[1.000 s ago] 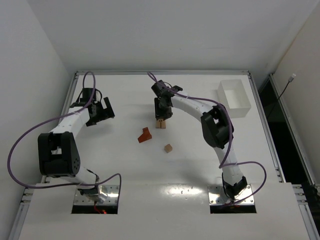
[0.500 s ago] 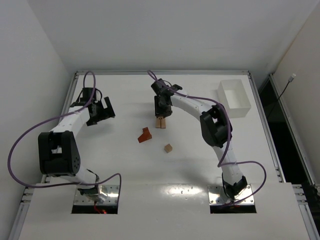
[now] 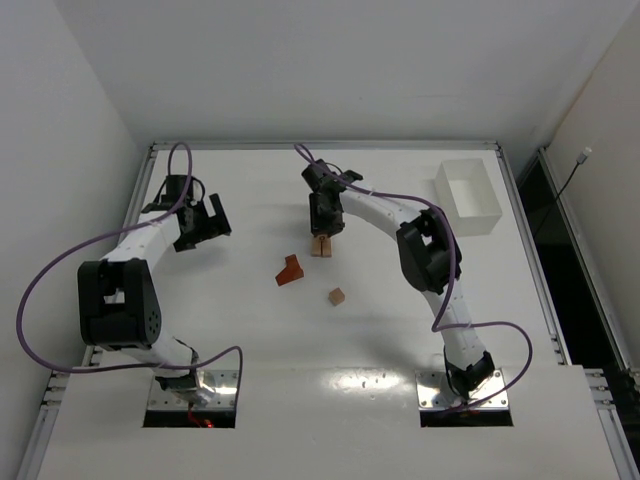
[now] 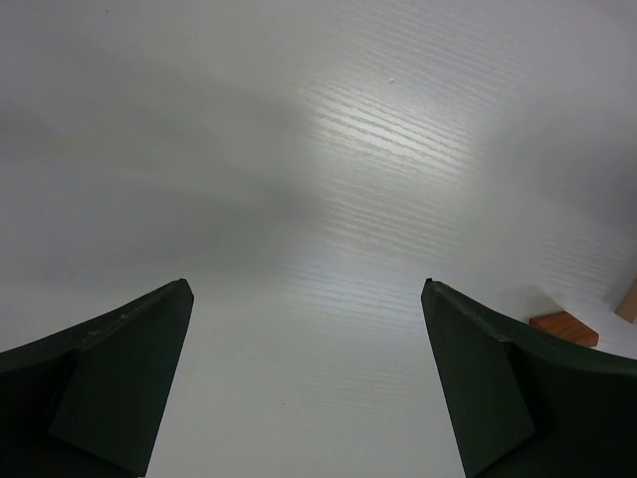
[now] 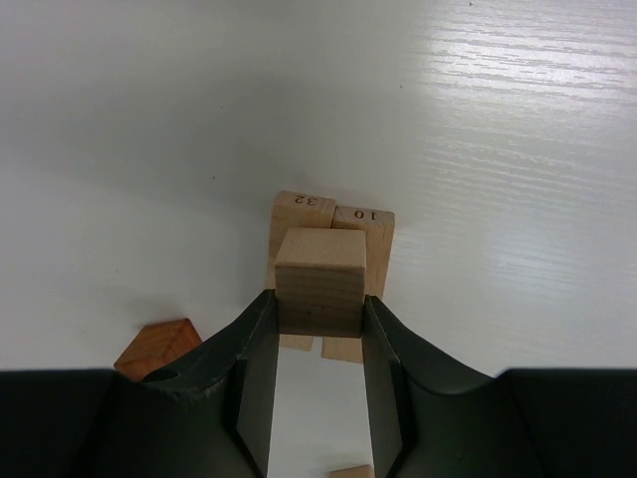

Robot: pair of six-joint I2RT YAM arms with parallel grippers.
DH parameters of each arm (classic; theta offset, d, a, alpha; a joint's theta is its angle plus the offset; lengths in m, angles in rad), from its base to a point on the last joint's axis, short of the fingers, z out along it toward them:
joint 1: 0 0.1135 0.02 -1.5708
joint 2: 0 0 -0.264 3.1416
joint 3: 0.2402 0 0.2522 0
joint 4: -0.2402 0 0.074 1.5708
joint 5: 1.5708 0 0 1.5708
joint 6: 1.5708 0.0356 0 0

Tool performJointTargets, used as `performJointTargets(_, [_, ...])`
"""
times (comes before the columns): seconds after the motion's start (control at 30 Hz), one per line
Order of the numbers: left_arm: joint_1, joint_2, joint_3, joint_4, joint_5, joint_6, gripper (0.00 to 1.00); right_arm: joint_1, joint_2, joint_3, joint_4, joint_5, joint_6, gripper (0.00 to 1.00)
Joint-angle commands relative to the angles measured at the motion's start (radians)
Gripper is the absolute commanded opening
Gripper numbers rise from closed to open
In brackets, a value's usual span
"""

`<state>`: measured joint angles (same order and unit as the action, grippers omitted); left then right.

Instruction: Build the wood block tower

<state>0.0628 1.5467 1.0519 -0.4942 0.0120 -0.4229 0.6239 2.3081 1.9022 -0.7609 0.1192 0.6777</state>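
Observation:
My right gripper (image 5: 320,317) is shut on a pale tan cube (image 5: 320,281) and holds it just above two pale tan bars (image 5: 335,229) that lie side by side on the table, marked 32 and 10. In the top view the right gripper (image 3: 324,222) hangs over these bars (image 3: 321,246). A reddish-brown block (image 3: 290,270) lies to their left, also seen in the right wrist view (image 5: 156,348). A small tan cube (image 3: 337,296) lies nearer the arms. My left gripper (image 3: 203,222) is open and empty at the far left, above bare table (image 4: 304,289).
A white rectangular tray (image 3: 468,196) stands at the back right. The table's raised rim (image 3: 320,146) runs along the back. A corner of the reddish-brown block (image 4: 563,328) shows at the right of the left wrist view.
The right gripper with the tan cube has shifted slightly away from the arms over the two bars. The left arm has not moved.

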Motion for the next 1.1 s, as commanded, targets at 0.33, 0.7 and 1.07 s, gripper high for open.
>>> performJointTargets(0.33, [0.014, 0.016, 0.046, 0.017, 0.025, 0.007, 1.00, -0.003, -0.042, 0.023, 0.026, -0.006, -0.013, 0.57])
performJointTargets(0.7, [0.014, -0.144, -0.084, 0.039, 0.002, 0.059, 1.00, 0.007, -0.529, -0.309, 0.219, -0.298, -0.621, 0.53])
performJointTargets(1.07, [0.014, -0.192, -0.072, 0.040, 0.025, 0.078, 1.00, 0.114, -0.843, -0.834, 0.097, -0.512, -0.946, 0.56])
